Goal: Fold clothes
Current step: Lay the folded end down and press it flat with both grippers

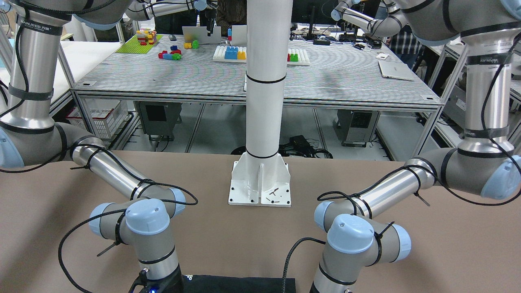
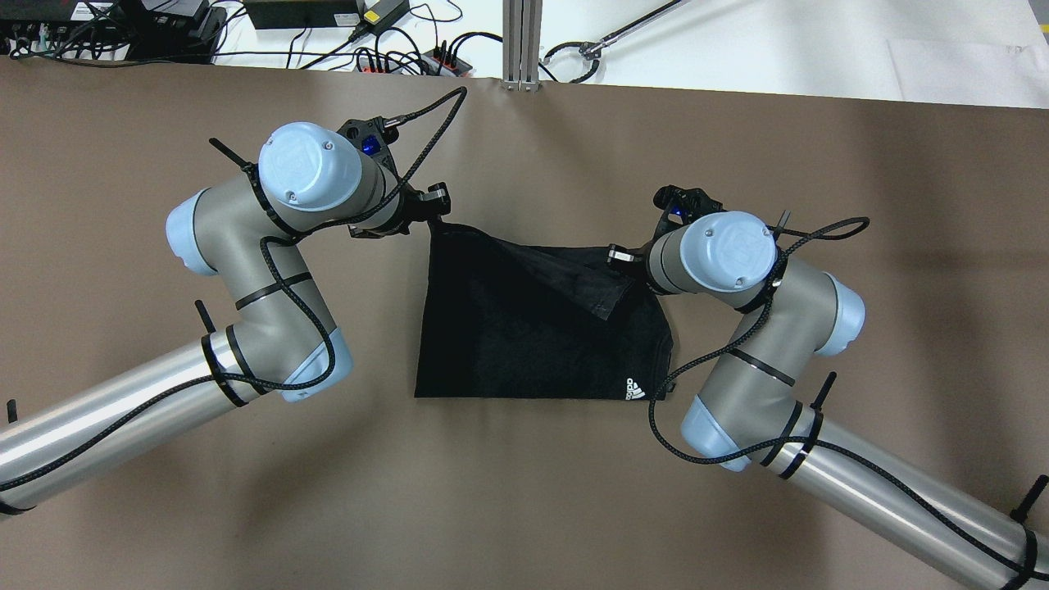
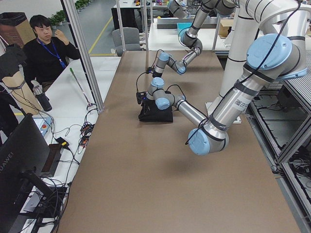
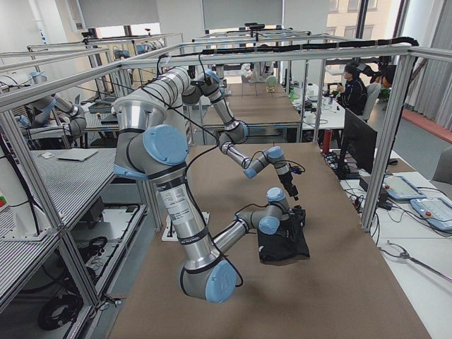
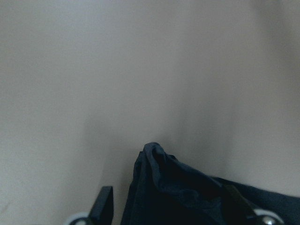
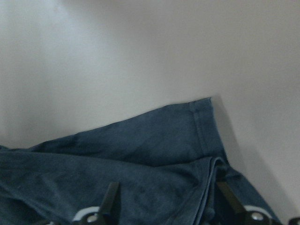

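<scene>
Reaches in with the left arm [image 2: 246, 246] from the near left of the flat brown desk [image 2: 524, 492], forearm low, elbow bent hard, wrist doubled back toward the desk's middle and tipped downward. Mirrors that with the right arm [image 2: 762, 360] from the near right, wrist likewise turned inward and set a little nearer the robot than the left one. Places both wrists at the far edge of the black soft fabric garment [image 2: 524, 336], one at each end.

Holds the left fingers open over the garment's far left corner, which sits in a small raised peak just off the desk. Shows, in the left wrist view, dark cloth bunched up and filling the gap between the two fingers. Holds the right fingers open over the far right end of the same edge, with a hemmed layer doubled over there and a loose flap lying diagonally inward across the cloth. Leaves that far edge lying between the two open grippers in a slanting line, the left end farther from the robot.

Lies otherwise flat on the desk, roughly rectangular, near edge straight, with a small white striped mark [image 2: 635, 388] at the near right corner, just beside the right arm. Sits well apart from the white pillar base [image 1: 260, 183], showing in the front-facing view only as a dark strip at the bottom between the two wrists.
</scene>
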